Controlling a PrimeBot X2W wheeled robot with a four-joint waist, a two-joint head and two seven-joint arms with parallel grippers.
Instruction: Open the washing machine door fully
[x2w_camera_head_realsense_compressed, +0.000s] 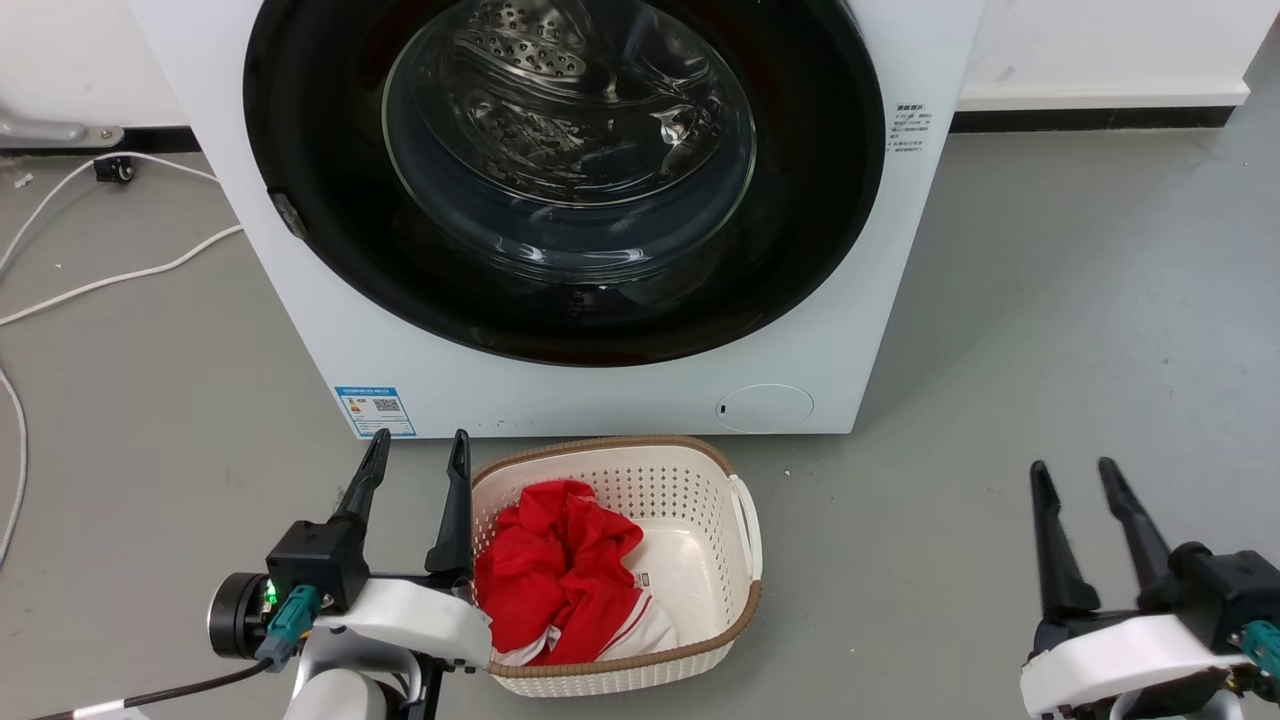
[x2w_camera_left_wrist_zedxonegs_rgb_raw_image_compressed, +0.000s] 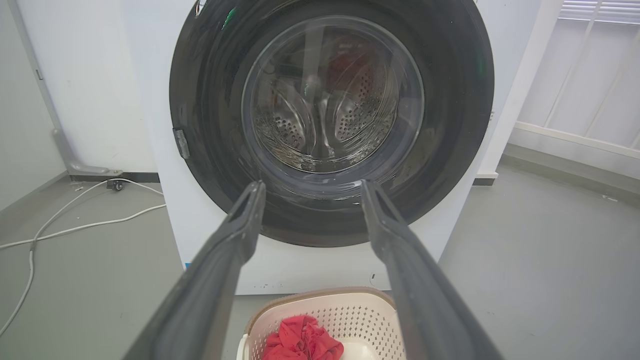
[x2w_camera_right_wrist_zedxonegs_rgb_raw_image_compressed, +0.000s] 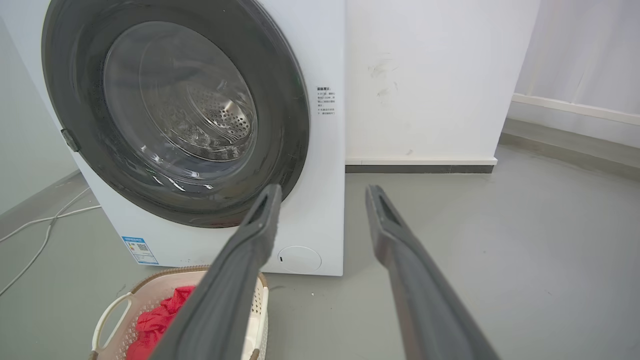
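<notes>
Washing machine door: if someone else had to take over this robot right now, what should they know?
Left gripper: open, empty, short of the machine, beside the laundry basket.
Right gripper: open, empty, over the floor, off to the machine's right.
Washing machine door: shut against the washing machine; a small grey tab sits on its left rim.
Done: nothing; the door is untouched.
Left: reach the door, pull it free, swing it fully open.

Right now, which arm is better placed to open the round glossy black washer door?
Likely left: the door has its grey tab at the left edge, nearer the left gripper; the right gripper sits past its right side.
</notes>
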